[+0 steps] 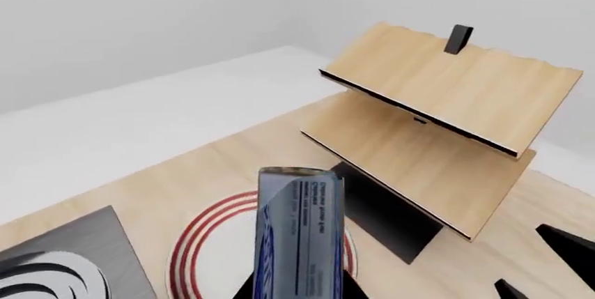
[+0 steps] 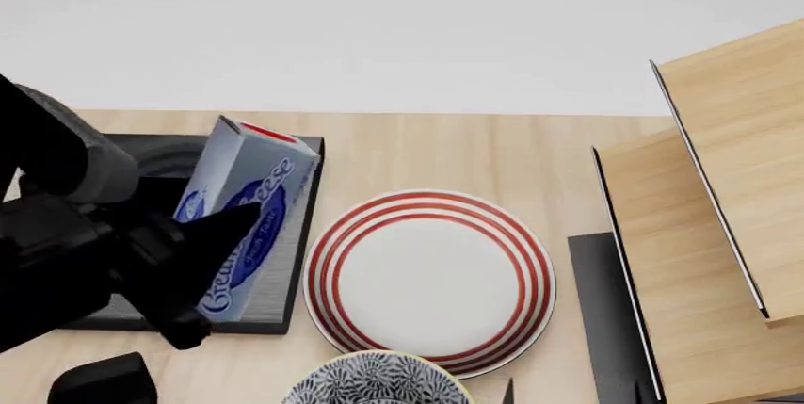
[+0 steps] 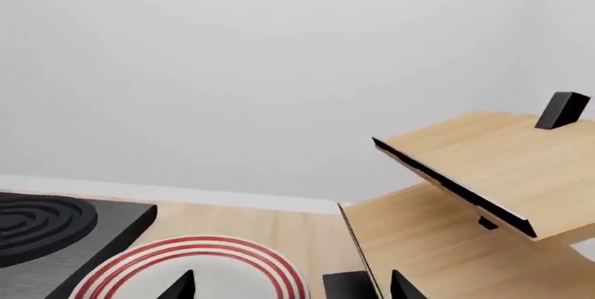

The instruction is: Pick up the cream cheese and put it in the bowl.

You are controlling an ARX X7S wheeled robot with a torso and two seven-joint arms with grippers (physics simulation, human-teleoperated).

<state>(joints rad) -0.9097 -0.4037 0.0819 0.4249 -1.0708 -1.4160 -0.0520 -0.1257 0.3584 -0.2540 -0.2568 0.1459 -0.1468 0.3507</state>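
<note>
Left gripper (image 2: 207,263) at the left of the head view pinches the cream cheese (image 2: 245,225), its dark fingers (image 2: 188,272) clamped on the lower part of the box. That box is held off the surface, tilted, blue oval label facing the camera and red oval end pointing up and away, hanging over the dark stove plate (image 2: 296,234) at the left. In the left wrist view the box (image 1: 299,233) shows as a silver-grey slab with blue print rising from the bottom edge of the frame, in front of the red-ringed plate (image 1: 200,243). The plate (image 2: 430,277) lies flat just right of the stove plate in the middle of the head view. The bowl (image 2: 377,380), white with a dense dark leafy pattern, peeks in at the bottom edge, touching or just overlapping the plate's near rim; only its top shows. A two-tier wooden shelf (image 2: 716,225) fills the right side of the head view, with a small dark block (image 1: 458,38) on its top board. The light wooden surface (image 2: 503,154) runs back to a pale wall. Right gripper (image 3: 292,288) shows only as two dark fingertips (image 3: 178,286) at the bottom edge of the right wrist view, set wide apart with nothing between them, short of the plate (image 3: 233,254).
</note>
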